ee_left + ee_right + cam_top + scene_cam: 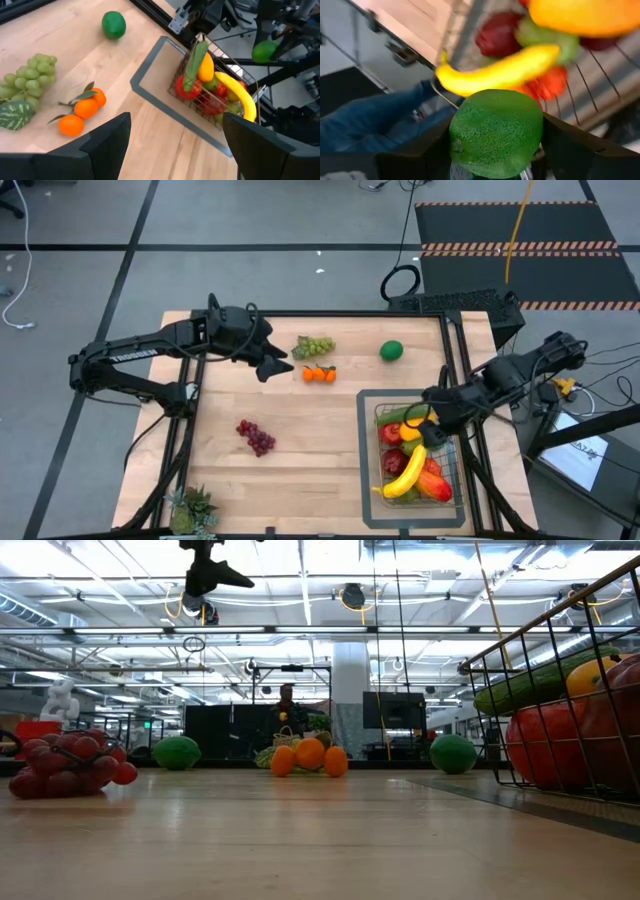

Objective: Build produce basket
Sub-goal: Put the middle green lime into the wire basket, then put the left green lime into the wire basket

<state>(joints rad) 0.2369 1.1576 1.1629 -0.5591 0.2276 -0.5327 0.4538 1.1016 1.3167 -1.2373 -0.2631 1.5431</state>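
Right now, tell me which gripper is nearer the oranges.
Left. The left gripper hovers just beside the oranges at the table's far middle. The right gripper, holding a lime, is over the basket, well away from them.

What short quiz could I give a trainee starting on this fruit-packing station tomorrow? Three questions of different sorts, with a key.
1. True or false: the oranges already lie in the basket.
2. What does the right gripper hold? A) banana B) a green lime C) red grapes
3. Fill in: the left gripper hovers open beside the green ____.

Key: 1 false, they lie on the table; 2 B, held above the basket, where the banana already lies, while the red grapes are on the table; 3 grapes.
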